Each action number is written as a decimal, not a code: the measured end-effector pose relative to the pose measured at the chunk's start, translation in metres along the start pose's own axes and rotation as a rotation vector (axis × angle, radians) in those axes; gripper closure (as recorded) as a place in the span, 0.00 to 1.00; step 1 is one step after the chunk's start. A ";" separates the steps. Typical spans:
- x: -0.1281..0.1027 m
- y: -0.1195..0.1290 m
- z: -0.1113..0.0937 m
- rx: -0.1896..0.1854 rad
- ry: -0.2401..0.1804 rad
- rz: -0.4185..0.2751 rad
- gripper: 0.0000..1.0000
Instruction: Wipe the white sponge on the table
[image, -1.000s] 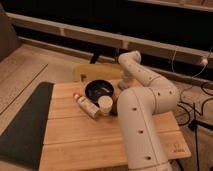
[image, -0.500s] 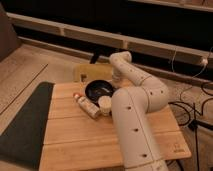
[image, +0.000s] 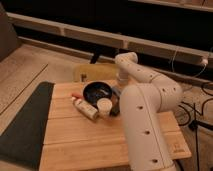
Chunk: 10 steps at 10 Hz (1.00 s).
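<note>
Pressed together, my claw (image: 116, 100) hangs at the end of my wrist, low over the surface (image: 75, 140) just at 3 o'clock of the black bowl; I cannot see it pinching anything. Starting at the far left, a dark grey mat (image: 25, 125) lies along the 9 o'clock edge of the light bamboo planks. Next comes a white bottle with a red cap (image: 84, 107), lying on its side with the cap pointing to 10 o'clock. The black bowl (image: 97, 91) sits at the bottle's 1 o'clock, near the far edge. A small white cup (image: 104, 106) stands upright just at 5 o'clock of the bowl, between the bottle and my claw. My white arm (image: 145, 110) rises from 6 o'clock, bends at the right, and reaches back over the middle. A small dark logo (image: 176, 147) marks the 4 o'clock corner.
</note>
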 end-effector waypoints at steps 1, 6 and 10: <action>0.006 -0.013 0.001 0.023 0.010 0.025 1.00; -0.038 -0.032 0.010 0.117 -0.036 -0.009 1.00; -0.073 0.004 0.018 0.061 -0.090 -0.073 1.00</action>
